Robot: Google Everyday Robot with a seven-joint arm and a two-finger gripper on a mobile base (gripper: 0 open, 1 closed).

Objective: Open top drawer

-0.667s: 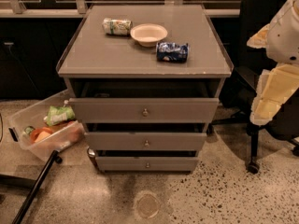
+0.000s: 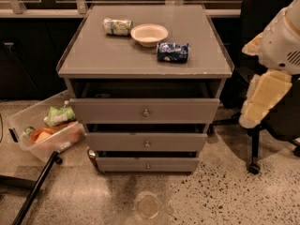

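Three grey drawer fronts stacked under the flat grey counter; uppermost and widest, the top drawer, small round metal knob at its middle, just below the front edge, standing a little proud with a dark gap above. Looks like the approach stage: nothing on the knob yet. The white and cream gripper itself is in sight beyond the right edge, well apart from the drawer; the jaws stand open. Next: reach to the knob, close on it, pull straight out. Near the back edge, a green-and-white can on its side, a shallow cream bowl; a blue can toward the right edge. Left of the counter, a clear plastic bin of snacks on speckled floor; black chair at right
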